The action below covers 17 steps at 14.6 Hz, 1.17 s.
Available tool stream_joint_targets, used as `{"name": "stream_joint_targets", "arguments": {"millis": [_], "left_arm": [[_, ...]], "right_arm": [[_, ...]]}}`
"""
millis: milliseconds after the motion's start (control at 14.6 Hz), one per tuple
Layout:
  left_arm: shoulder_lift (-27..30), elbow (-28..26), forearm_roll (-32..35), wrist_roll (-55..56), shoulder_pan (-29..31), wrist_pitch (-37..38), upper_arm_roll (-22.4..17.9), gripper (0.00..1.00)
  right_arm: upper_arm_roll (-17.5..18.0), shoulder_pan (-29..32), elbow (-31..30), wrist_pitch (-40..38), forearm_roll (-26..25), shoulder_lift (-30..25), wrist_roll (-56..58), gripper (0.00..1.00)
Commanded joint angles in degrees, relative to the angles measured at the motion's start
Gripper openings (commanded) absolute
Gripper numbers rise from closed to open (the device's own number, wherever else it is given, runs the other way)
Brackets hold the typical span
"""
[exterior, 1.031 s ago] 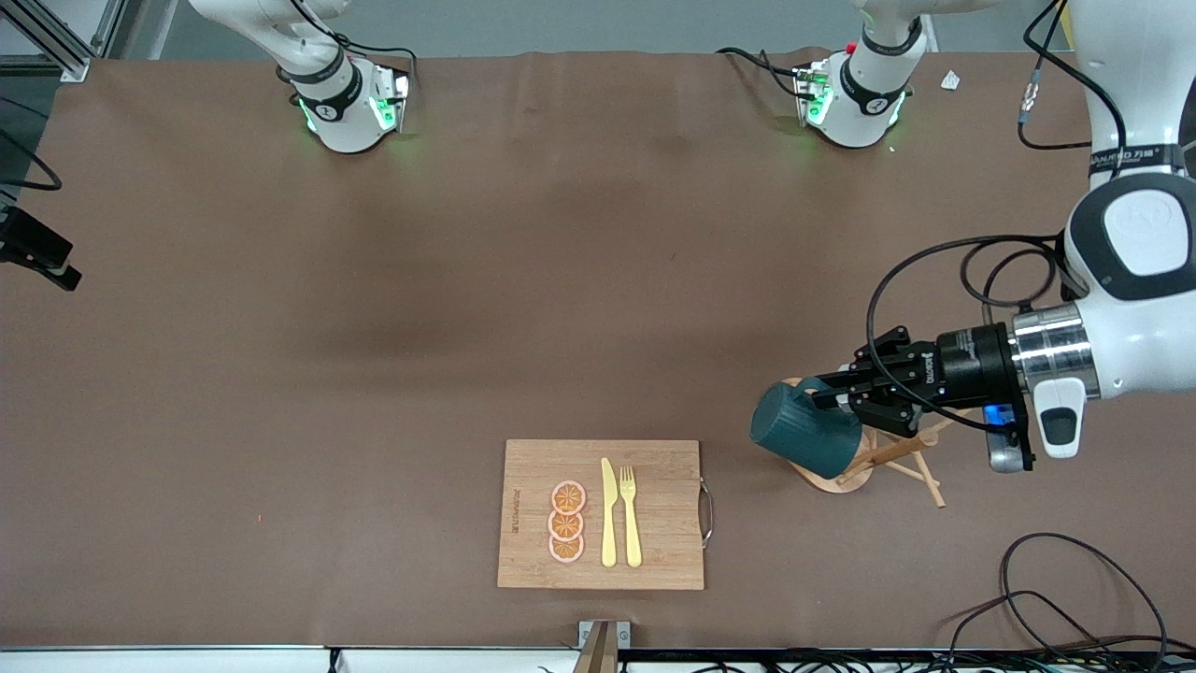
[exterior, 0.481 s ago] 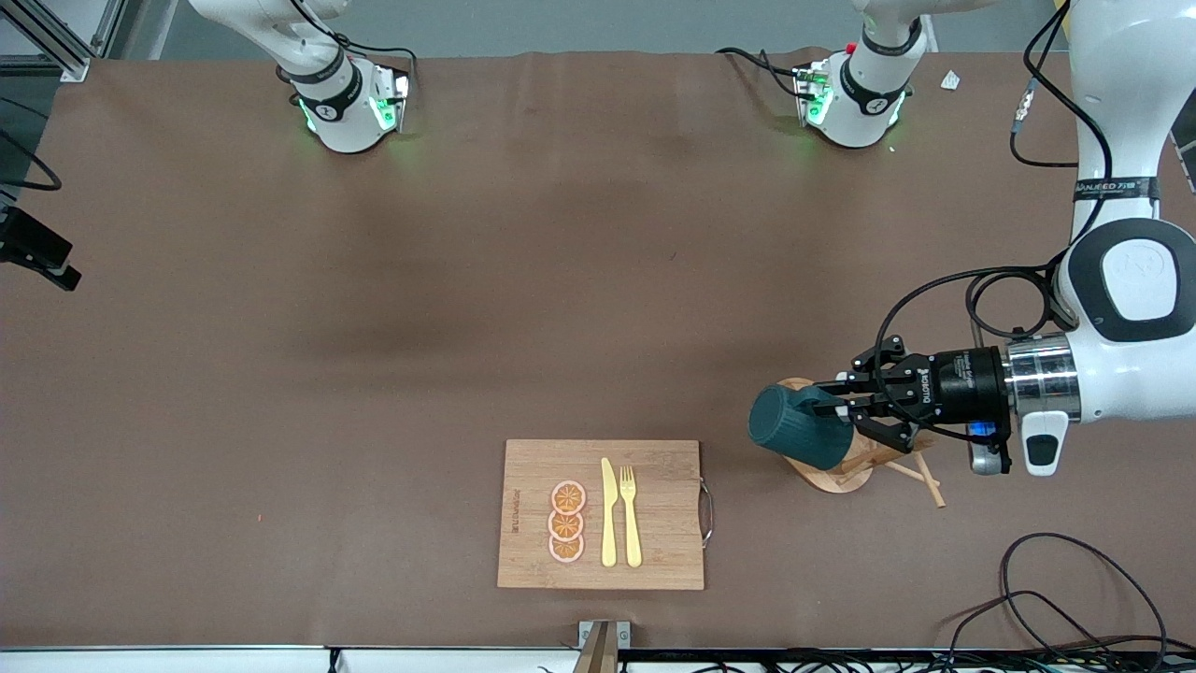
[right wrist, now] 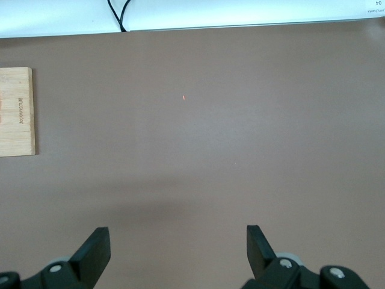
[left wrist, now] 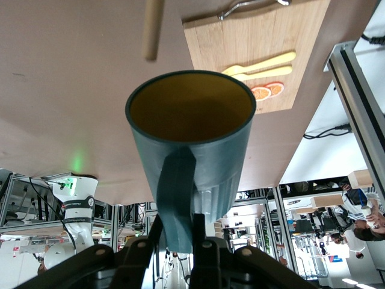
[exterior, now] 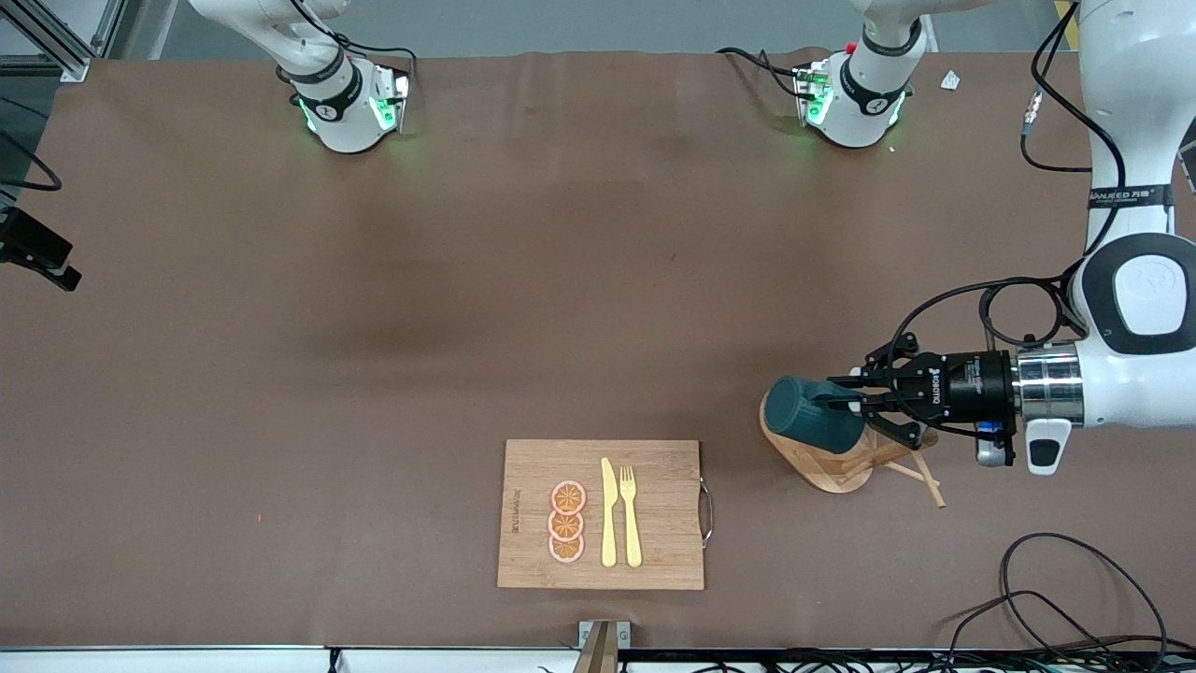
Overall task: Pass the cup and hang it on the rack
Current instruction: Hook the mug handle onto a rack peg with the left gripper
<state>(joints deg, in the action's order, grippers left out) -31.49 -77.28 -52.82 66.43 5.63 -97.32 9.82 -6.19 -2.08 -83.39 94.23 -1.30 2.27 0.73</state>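
Front view, left gripper (exterior: pixel 848 402) level (clamping cup (exterior: pixel 809 426))

This is a robotics lab with a kitchen scene staged on it. Two white robot arms are bolted to a long table (exterior: pixel 467 280) under a brown cloth, their bases (exterior: pixel 350 107) lit green. Loose black cables (exterior: pixel 1056 598) trail over the near edge, and aluminium framing (left wrist: pixel 355 90) stands around the table. A cutting board (exterior: pixel 654 551) carries toy orange slices (exterior: pixel 567 522) and plastic cutlery (exterior: pixel 619 514). Shelves and benches (left wrist: pixel 313 211) fill the room.
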Motion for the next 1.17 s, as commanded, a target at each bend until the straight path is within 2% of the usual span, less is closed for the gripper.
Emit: {"name": "stream_joint_targets", "arguments": {"millis": [0, 206, 1099], "left_arm": [[0.11, -0.24, 1.83, 0.28, 0.52, 0.90, 0.20, 0.00], [0.02, -0.33, 4.21, -0.42, 1.91, 2.22, 0.20, 0.00], [-4.19, 0.11, 3.78, -3.76, 5.88, 4.59, 0.20, 0.01]], "right_arm": [[0.39, 0.58, 0.51, -0.01, 0.42, 0.45, -0.46, 1.00], [0.39, 0.67, 0.51, -0.01, 0.42, 0.45, -0.46, 1.00], [0.39, 0.67, 0.50, -0.01, 0.42, 0.45, -0.46, 1.00]]}}
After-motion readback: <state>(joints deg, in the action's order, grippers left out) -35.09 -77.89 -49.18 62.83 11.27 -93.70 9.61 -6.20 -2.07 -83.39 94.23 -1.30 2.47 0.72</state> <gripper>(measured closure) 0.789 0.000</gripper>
